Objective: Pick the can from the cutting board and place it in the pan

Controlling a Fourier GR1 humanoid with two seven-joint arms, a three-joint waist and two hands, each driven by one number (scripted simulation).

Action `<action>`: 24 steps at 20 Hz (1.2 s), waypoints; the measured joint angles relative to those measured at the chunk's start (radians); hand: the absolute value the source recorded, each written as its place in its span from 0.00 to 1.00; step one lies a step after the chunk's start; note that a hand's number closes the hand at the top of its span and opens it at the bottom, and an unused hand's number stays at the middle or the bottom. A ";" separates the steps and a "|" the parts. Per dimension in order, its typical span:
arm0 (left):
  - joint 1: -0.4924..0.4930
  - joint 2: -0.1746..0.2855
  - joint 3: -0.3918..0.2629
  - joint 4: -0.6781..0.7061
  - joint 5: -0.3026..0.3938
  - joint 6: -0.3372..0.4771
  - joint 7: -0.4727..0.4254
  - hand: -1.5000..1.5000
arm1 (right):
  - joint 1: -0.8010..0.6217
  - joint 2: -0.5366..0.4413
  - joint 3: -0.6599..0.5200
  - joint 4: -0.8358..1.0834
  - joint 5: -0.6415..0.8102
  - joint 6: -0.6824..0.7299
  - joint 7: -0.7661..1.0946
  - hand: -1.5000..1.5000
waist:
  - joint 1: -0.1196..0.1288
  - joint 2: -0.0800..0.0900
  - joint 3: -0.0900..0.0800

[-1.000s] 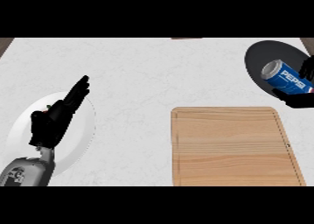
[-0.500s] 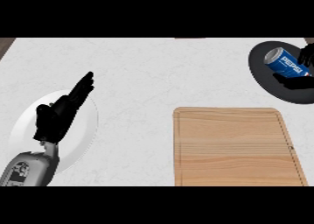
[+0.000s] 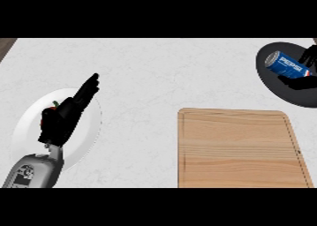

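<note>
The blue can (image 3: pixel 286 65) lies tilted on its side inside the black pan (image 3: pixel 303 99) at the far right of the counter. My right hand (image 3: pixel 313 59) comes in from the right edge, and its fingers curl round the can's right end; most of the hand is cut off by the view's edge. The wooden cutting board (image 3: pixel 242 148) sits at the lower right with nothing on it. My left hand (image 3: pixel 63 118) rests open at the left, fingers straight and pointing up and right.
A white plate (image 3: pixel 29 132) lies under the left hand, with a small red item (image 3: pixel 54 104) showing beside the hand. White counter stretches between the plate and the board. A dark strip marks the counter's far left corner (image 3: pixel 0 48).
The right hand has carried the can from over the pan's middle toward its far rim, and the can now lies lower in the pan. The left hand has barely moved.
</note>
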 measured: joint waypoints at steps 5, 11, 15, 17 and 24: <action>0.012 -0.003 -0.012 -0.003 -0.005 -0.012 -0.022 0.50 | -0.045 -0.007 0.023 0.102 0.034 0.088 0.081 0.00 | 0.025 0.011 0.002; -0.013 -0.008 -0.008 0.003 -0.011 -0.008 -0.016 0.50 | -0.071 0.006 -0.051 0.134 -0.035 0.165 0.040 0.00 | 0.030 0.018 0.006; -0.026 -0.010 -0.004 0.001 -0.009 -0.007 -0.007 0.50 | -0.080 0.001 -0.143 0.134 -0.127 0.232 -0.016 0.00 | 0.024 0.018 0.007; -0.017 -0.012 -0.006 -0.003 -0.012 -0.005 -0.012 0.50 | -0.078 -0.003 -0.192 0.138 -0.176 0.268 -0.038 0.00 | 0.024 0.018 0.007; -0.006 0.000 0.009 -0.011 -0.002 -0.016 -0.007 0.50 | -0.037 -0.077 -0.289 0.165 -0.275 0.501 -0.085 0.00 | 0.018 0.017 0.008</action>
